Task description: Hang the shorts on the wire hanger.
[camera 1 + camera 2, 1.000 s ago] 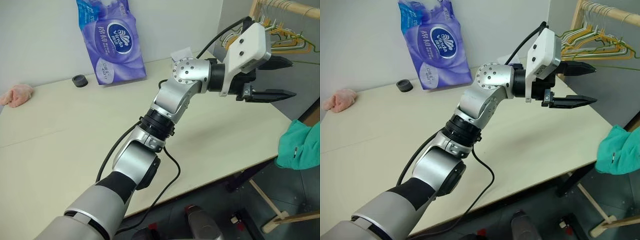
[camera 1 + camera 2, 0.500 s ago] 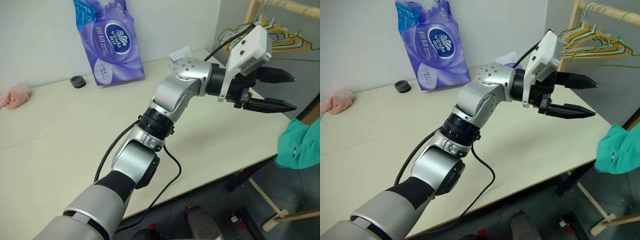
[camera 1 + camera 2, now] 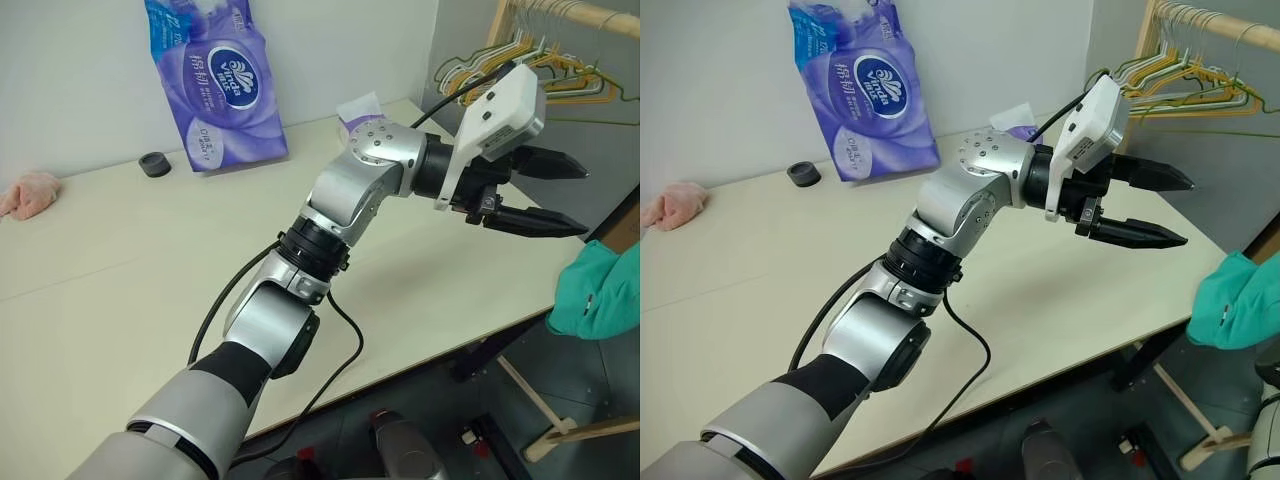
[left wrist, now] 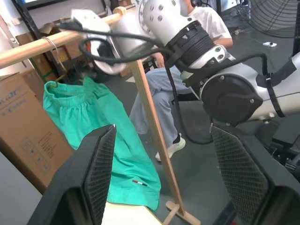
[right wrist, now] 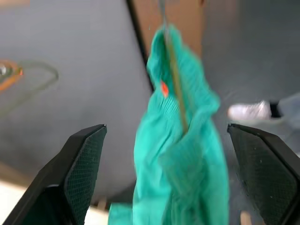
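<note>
The teal shorts [image 5: 183, 154] hang off the thin olive wire hanger [image 5: 172, 70], beyond the table's right front corner [image 3: 598, 292]. In the left wrist view they dangle [image 4: 93, 122] under the wooden rail [image 4: 28, 49]. My right gripper [image 5: 166, 127] is open, its fingers standing wide on either side of the shorts and apart from them. My left gripper [image 3: 585, 200] hovers above the table's right end, pointing toward the rack, open and empty.
The table [image 3: 120, 260] carries a purple tissue pack [image 3: 215, 85], a small black ring [image 3: 154, 164] and a pink cloth lump [image 3: 30, 192]. A wooden rack holds a bundle of hangers [image 3: 545, 65]. A cardboard box [image 4: 23, 122] and a seated person [image 4: 159, 84] are behind the rail.
My left wrist has tilted, so its fingers point a little lower. The shorts stay where they were. A piece of my right arm has come into the right eye view's lower right edge.
</note>
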You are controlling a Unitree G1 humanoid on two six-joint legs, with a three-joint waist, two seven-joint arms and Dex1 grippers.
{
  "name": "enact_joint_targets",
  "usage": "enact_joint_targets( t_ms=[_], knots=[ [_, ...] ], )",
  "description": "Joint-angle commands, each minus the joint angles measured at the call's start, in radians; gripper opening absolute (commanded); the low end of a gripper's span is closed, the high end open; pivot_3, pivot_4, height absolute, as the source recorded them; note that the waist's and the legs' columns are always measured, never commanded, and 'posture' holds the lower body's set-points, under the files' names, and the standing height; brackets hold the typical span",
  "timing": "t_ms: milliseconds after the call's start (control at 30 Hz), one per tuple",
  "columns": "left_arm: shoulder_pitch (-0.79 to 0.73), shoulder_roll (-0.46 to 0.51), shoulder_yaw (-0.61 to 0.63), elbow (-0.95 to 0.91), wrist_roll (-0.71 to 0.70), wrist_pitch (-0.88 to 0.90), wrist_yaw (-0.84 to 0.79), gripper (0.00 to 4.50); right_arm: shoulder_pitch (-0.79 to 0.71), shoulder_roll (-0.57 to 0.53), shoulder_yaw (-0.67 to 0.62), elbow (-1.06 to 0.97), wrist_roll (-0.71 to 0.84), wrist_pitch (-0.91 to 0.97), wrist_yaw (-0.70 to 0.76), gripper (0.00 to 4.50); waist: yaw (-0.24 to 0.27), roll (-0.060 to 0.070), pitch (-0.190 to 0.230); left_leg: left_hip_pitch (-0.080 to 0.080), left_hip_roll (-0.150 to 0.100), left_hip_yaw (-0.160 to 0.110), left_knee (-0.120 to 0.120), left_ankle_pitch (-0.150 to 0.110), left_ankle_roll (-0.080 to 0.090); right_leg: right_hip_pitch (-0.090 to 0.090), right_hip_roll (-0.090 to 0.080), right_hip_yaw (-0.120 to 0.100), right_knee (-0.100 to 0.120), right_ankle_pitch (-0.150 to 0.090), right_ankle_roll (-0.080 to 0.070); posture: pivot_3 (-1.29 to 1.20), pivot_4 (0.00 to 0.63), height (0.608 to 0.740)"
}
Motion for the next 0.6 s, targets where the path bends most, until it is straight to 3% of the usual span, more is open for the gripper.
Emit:
enact_joint_targets(
  t_ms=[33,200,333,400,600],
  knots=[
    [0.006,0.017,0.004,-0.015,0.005,0.003,-0.006,3.4,0.026,-0.025,0.084,-0.118,-0.044,-0.13,0.008,4.45,-0.003,0.0,0.0,0.0,0.0,0.0,0.0,0.0,0.0,0.0,0.0,0.0,0.0,0.0,0.0,-0.36,0.114,0.74],
    [0.103,0.112,0.035,-0.021,0.078,0.005,0.123,3.4,0.16,0.067,0.311,-0.334,0.006,-0.357,0.193,4.45,-0.028,0.0,-0.001,0.004,0.0,0.001,-0.002,0.0,0.0,0.001,0.001,0.003,0.0,0.0,0.0,-0.35,0.116,0.74],
    [0.247,0.189,0.076,-0.098,0.165,-0.002,0.339,3.4,0.367,0.163,0.475,-0.462,0.019,-0.492,0.339,4.45,-0.041,-0.007,-0.002,0.01,0.004,-0.001,-0.006,0.0,0.0,0.005,0.004,0.002,0.001,0.0,0.0,-0.33,0.115,0.74],
    [0.382,0.225,0.129,-0.19,0.217,0.021,0.505,3.4,0.469,0.215,0.616,-0.519,0.017,-0.575,0.418,4.45,-0.038,-0.007,-0.002,0.01,0.004,-0.003,-0.005,0.0,0.0,0.003,0.003,0.002,0.002,0.001,-0.001,-0.28,0.112,0.74],
    [0.73,0.21,0.295,-0.471,0.27,0.216,0.879,3.4,0.566,0.393,0.821,-0.398,-0.072,-0.829,0.448,4.45,0.008,-0.008,-0.002,0.005,0.001,-0.006,0.001,0.0,-0.001,0.001,-0.002,-0.001,0.005,0.005,-0.007,-0.21,0.106,0.74]
  ],
)
